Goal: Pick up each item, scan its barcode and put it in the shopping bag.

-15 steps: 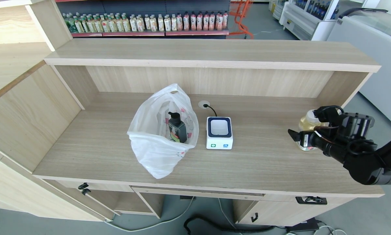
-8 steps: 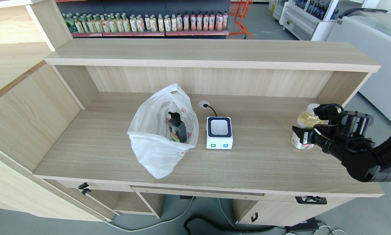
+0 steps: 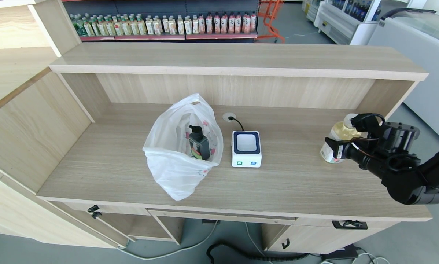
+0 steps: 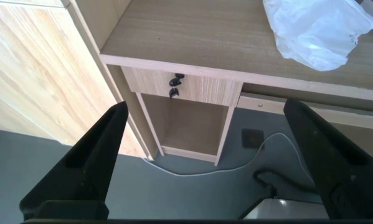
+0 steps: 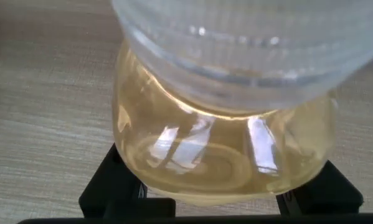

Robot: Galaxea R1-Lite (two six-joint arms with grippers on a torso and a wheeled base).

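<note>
A clear bottle of yellowish liquid (image 3: pixel 337 132) with a white cap is tilted just above the counter's right side, and my right gripper (image 3: pixel 346 136) is shut on it. In the right wrist view the bottle (image 5: pixel 223 149) sits between the two dark fingers (image 5: pixel 111 193). The white shopping bag (image 3: pixel 179 157) stands open at the counter's middle with a black pump bottle (image 3: pixel 199 143) inside. A white barcode scanner (image 3: pixel 246 148) sits right of the bag. My left gripper (image 4: pixel 205 165) hangs open off the counter's front left corner, with the bag (image 4: pixel 317 31) far beyond it.
The scanner's cable runs to a grommet hole (image 3: pixel 229 117) behind it. A raised shelf (image 3: pixel 238 58) and side walls enclose the counter (image 3: pixel 296 176). Drawer handles (image 4: pixel 174 86) sit under the front edge. Bare counter lies between scanner and bottle.
My right gripper has closed on the bottle, raised it off the counter and carried it a little left toward the scanner, tilting it. The bag and scanner have stayed put.
</note>
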